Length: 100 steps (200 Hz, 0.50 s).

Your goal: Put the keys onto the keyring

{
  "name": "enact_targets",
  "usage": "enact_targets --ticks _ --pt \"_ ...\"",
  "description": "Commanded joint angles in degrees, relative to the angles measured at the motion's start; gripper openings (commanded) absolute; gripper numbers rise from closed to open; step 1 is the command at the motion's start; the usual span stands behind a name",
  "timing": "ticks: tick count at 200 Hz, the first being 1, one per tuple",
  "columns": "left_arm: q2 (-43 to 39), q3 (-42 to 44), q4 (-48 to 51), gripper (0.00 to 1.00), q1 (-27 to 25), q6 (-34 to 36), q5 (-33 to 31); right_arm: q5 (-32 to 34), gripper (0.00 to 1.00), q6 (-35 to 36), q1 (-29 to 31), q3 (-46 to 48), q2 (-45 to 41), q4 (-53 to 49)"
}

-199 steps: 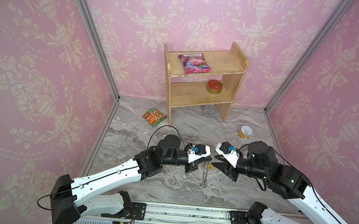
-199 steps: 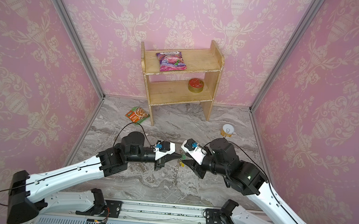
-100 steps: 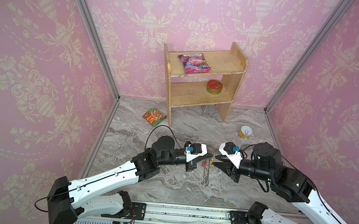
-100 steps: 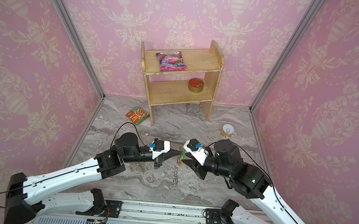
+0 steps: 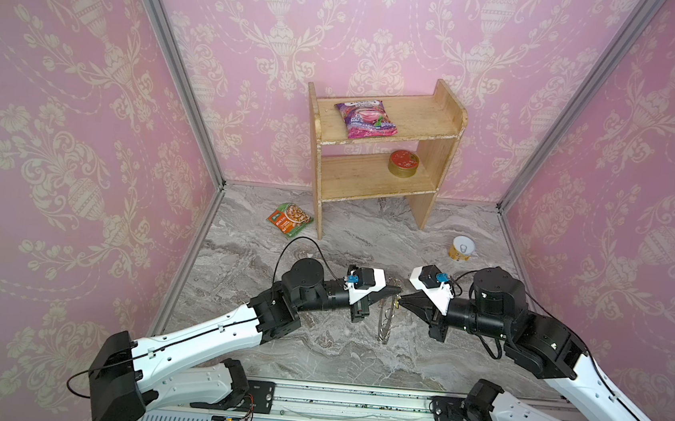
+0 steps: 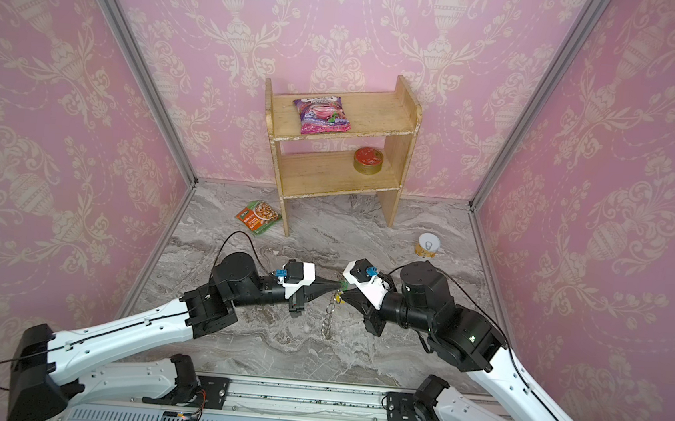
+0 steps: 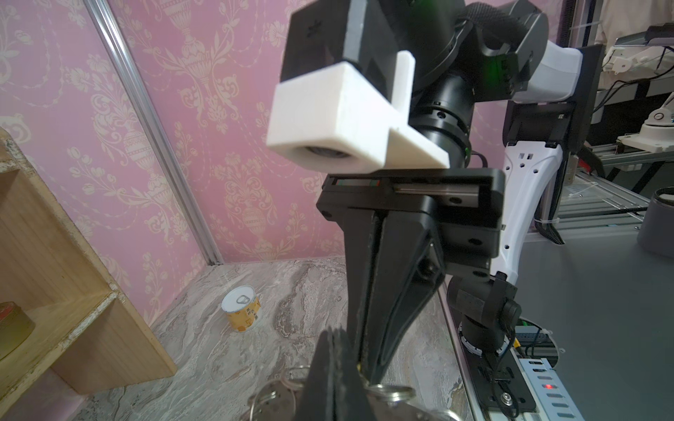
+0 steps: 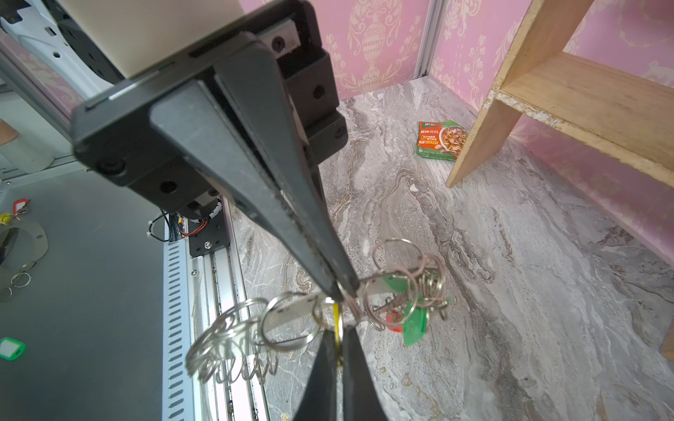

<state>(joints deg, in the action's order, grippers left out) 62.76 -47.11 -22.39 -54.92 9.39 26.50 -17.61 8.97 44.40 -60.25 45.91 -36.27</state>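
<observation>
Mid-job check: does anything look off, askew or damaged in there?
Nothing spilled. The left gripper pinches the keyring on edge; the right gripper is shut on the yellow-tagged key. A green snack packet lies on the floor beside the shelf, whose front edges look chipped.

Your arms both stretch inward, roughly level, left gripper (image 5: 396,294) and right gripper (image 5: 403,302) tip to tip in the middle, jaws pinched tight on both.
</observation>
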Motion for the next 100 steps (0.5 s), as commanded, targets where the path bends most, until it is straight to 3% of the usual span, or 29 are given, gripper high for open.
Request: enact_targets --ticks 1,38,100 --pt "-0.41 0.91 -8.56 0.0 0.24 -2.84 -0.19 -1.58 0.02 -0.44 0.37 0.62 -0.94 1.18" --pt "0.41 4.45 -20.27 0.0 1.19 -7.14 -1.05 -3.13 0.0 -2.47 0.4 2.78 -1.57 3.66" --pt "3.12 4.75 -29.37 0.0 2.7 -13.08 0.56 -5.22 0.0 -5.63 1.04 6.26 0.48 10.27"
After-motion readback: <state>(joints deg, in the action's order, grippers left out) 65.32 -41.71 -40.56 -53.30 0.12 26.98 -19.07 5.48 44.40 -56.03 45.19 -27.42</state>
